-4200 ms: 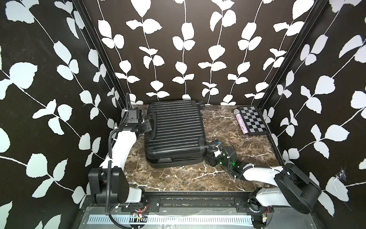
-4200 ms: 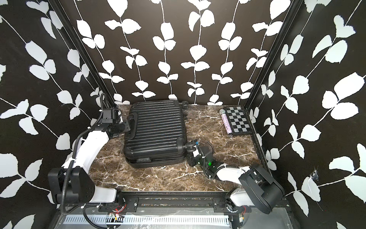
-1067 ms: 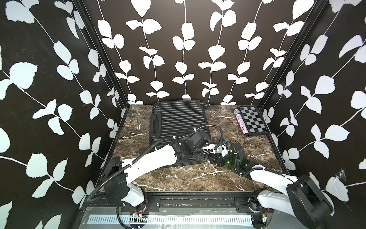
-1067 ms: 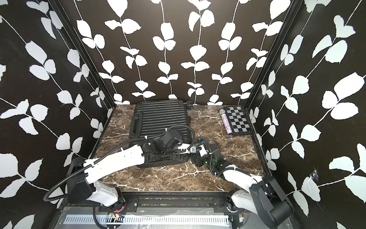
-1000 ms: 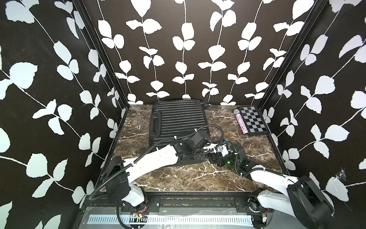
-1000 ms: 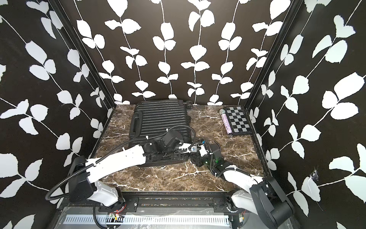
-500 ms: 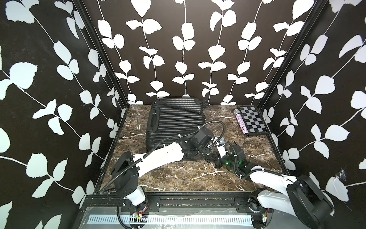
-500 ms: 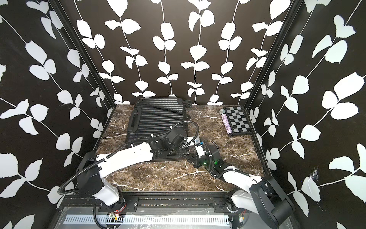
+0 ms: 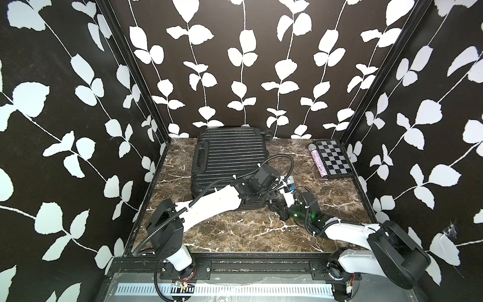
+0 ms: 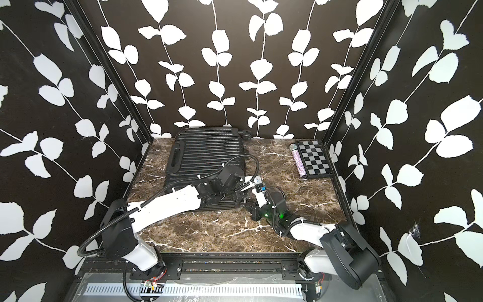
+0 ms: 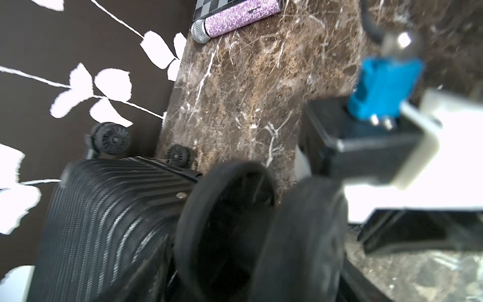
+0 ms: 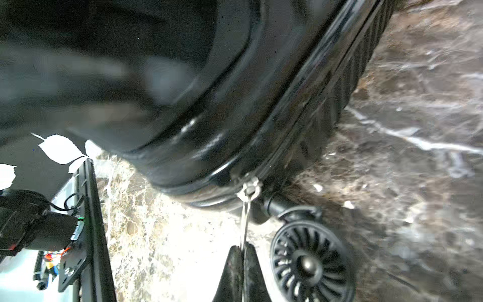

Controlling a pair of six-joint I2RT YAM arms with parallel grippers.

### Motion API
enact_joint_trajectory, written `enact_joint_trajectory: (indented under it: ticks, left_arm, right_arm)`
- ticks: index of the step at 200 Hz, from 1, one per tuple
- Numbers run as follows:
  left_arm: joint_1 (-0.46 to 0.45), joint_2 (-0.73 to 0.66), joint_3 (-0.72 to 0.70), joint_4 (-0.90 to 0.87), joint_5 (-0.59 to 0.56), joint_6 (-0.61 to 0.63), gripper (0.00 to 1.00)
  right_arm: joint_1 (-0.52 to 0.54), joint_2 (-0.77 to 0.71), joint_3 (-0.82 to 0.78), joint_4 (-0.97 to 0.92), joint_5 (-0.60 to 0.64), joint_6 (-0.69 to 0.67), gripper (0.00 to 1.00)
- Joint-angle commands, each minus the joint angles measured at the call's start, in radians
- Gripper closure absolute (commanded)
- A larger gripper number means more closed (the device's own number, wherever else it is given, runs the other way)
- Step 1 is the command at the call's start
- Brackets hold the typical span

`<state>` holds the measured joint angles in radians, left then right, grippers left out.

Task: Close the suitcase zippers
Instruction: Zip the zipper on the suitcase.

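One suitcase (image 9: 230, 157) lies on one worktop (image 9: 235, 230). It shows one handle (image 9: 201, 159) on its left side. Three wheels can be counted: one far wheel (image 11: 111, 138), a second far wheel (image 11: 179, 155) and one near wheel (image 12: 311, 264). One silver zipper pull (image 12: 249, 187) shows on its seam. At the far right lie one checkerboard (image 9: 334, 159) and one microphone (image 9: 318, 164). There are two arms, each with one claw: left claw (image 9: 270, 195), right claw (image 12: 243, 252).

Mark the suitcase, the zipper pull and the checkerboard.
suitcase (image 9: 230, 154): in a top view, ribbed upper shell.
zipper pull (image 12: 249, 186): right wrist view, silvery head at the seam.
checkerboard (image 9: 335, 160): in a top view, middle squares.
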<state>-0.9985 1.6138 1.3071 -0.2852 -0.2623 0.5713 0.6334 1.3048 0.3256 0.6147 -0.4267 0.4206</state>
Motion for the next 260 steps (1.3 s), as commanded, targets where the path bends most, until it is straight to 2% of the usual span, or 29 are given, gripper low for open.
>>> enact_joint_trajectory:
  ticks: [1, 29, 80, 135, 148, 164, 177, 217, 236, 247, 260]
  left_arm:
    - [0.058, 0.028, 0.044, 0.089, -0.03, -0.132, 0.25]
    - [0.06, 0.048, 0.053, 0.098, -0.019, -0.168, 0.36]
    - [0.066, 0.097, 0.082, 0.106, 0.046, -0.213, 0.51]
    - [0.066, 0.135, 0.13, 0.101, 0.108, -0.256, 0.54]
    - [0.067, 0.136, 0.15, 0.082, 0.108, -0.263, 0.48]
    - [0.071, 0.127, 0.177, 0.05, 0.102, -0.277, 0.27]
    - [0.076, 0.11, 0.2, 0.018, 0.102, -0.299, 0.17]
    - [0.098, 0.009, 0.225, -0.063, 0.175, -0.316, 0.09]
    - [0.116, -0.051, 0.232, -0.109, 0.143, -0.356, 0.02]
    - [0.149, -0.079, 0.249, -0.159, 0.108, -0.41, 0.0]
    - [0.219, -0.099, 0.288, -0.25, 0.123, -0.477, 0.01]
  right_arm:
    - [0.066, 0.021, -0.02, 0.121, -0.025, -0.001, 1.0]
    - [0.109, 0.039, -0.017, 0.163, 0.038, 0.011, 1.0]
    - [0.181, 0.084, 0.027, 0.195, 0.037, 0.011, 1.0]
    - [0.219, 0.153, 0.067, 0.239, 0.091, 0.04, 1.0]
    - [0.219, 0.156, 0.069, 0.229, 0.143, 0.052, 1.0]
    - [0.218, 0.139, 0.06, 0.195, 0.247, 0.058, 1.0]
    - [0.218, 0.117, 0.052, 0.157, 0.315, 0.051, 1.0]
    - [0.215, 0.071, 0.072, 0.048, 0.397, 0.019, 1.0]
    - [0.21, 0.072, 0.09, -0.004, 0.41, 0.01, 1.0]
    - [0.206, 0.076, 0.104, -0.038, 0.42, 0.007, 1.0]
    - [0.202, 0.082, 0.11, -0.053, 0.423, 0.0, 1.0]
